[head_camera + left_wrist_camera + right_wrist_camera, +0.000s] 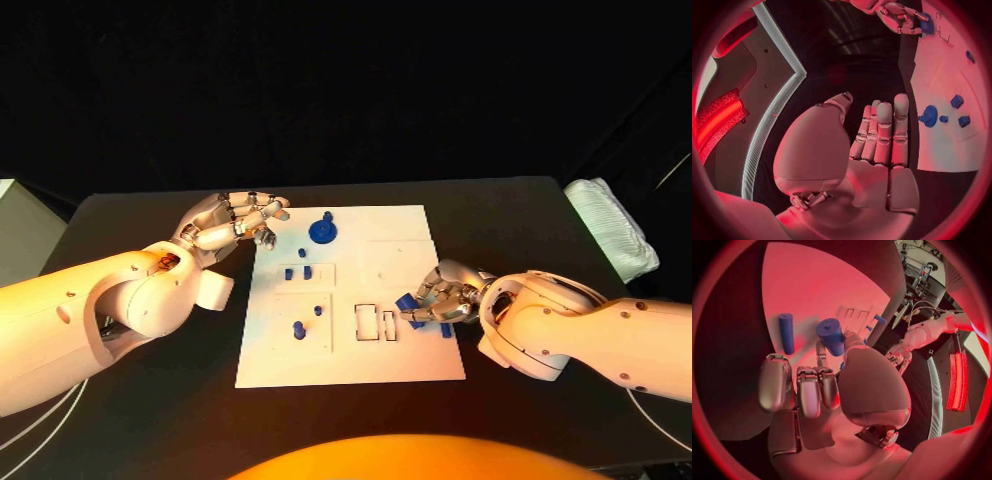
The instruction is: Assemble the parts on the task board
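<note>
Blue cylinder pinched in the right hand (437,297) at the task board's (361,365) right edge.
The cylinder (831,336) is judged light, rigid and smooth, so it is best held across its sides; the left hand (238,220) is held empty, fingers partly curled, beside the board's far left corner.

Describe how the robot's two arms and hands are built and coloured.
Both arms are smooth, rounded white shells. The left hand and right hand are silver metal with jointed, segmented fingers and rounded fingertips. Thin pale cables trail beside each arm near the table's front edge.
</note>
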Robot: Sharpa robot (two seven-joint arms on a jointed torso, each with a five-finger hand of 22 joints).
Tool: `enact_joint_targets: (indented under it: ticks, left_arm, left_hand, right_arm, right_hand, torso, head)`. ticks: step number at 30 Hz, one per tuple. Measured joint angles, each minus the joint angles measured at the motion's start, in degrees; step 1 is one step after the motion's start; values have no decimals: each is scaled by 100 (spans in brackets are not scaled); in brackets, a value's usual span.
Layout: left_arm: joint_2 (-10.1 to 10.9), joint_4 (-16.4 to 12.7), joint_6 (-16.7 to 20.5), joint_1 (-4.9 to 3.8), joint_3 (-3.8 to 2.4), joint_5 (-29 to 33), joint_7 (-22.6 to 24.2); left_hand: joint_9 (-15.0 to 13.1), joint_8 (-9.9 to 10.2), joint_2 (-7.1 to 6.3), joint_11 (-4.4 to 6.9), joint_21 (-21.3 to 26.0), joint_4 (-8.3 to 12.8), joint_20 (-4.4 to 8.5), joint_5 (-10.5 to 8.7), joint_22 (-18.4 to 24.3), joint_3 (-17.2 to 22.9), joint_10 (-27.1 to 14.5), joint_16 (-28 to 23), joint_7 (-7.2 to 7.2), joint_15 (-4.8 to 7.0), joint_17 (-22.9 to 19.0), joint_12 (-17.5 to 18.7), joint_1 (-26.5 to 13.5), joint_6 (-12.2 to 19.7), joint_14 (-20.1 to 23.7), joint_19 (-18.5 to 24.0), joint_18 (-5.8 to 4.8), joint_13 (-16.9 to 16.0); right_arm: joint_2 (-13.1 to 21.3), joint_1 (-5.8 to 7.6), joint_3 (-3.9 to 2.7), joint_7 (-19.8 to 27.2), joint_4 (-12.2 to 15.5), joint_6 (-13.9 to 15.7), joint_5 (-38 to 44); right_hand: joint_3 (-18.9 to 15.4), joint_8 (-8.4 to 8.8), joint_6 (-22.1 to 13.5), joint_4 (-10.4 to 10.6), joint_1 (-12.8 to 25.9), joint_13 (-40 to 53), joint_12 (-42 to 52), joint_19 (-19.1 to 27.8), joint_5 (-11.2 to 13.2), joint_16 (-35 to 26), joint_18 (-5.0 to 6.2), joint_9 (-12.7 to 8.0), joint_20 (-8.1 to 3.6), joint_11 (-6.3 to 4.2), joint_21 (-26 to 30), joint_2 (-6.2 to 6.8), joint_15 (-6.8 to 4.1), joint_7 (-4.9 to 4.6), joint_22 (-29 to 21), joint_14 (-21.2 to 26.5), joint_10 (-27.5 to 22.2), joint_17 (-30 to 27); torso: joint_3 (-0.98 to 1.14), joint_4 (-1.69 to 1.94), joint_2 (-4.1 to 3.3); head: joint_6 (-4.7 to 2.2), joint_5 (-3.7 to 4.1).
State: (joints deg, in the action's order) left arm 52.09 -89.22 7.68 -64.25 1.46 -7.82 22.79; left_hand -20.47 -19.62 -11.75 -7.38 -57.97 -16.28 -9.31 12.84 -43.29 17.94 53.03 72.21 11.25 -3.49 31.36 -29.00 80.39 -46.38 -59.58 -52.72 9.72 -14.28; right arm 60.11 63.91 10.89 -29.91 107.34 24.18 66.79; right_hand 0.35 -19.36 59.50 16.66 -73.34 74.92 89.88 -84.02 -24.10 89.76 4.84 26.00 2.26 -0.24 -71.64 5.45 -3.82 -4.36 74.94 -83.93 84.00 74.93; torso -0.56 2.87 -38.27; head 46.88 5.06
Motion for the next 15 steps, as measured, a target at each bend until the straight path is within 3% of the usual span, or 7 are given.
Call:
enact_joint_targets:
  ticks: [7,15]
  left_arm:
    - [-17,9,-1,0,0,1,0]
    - [-20,10,-2,0,0,1,0]
  left_hand:
    - [0,-21,30,0,0,0,0,0,0,0,0,0,0,0,0,0,30,0,0,0,0,0]
    - [0,-21,30,0,0,0,0,0,0,0,0,0,0,0,0,0,30,0,0,0,0,1]
  right_arm:
    - [38,196,-11,23,105,114,-173]
    - [-179,232,-8,25,175,107,-440]
  right_hand:
    - [89,-2,12,9,2,0,0,0,11,0,0,0,0,0,-27,-2,0,-12,0,0,0,0]
    - [183,-1,32,39,194,-1,0,0,197,0,0,-2,0,1,-27,-49,1,-32,-1,0,0,-1]
  torso:
    - [-7,11,-3]
    - [-4,12,-7]
  head:
    - [2,6]
    - [35,-27]
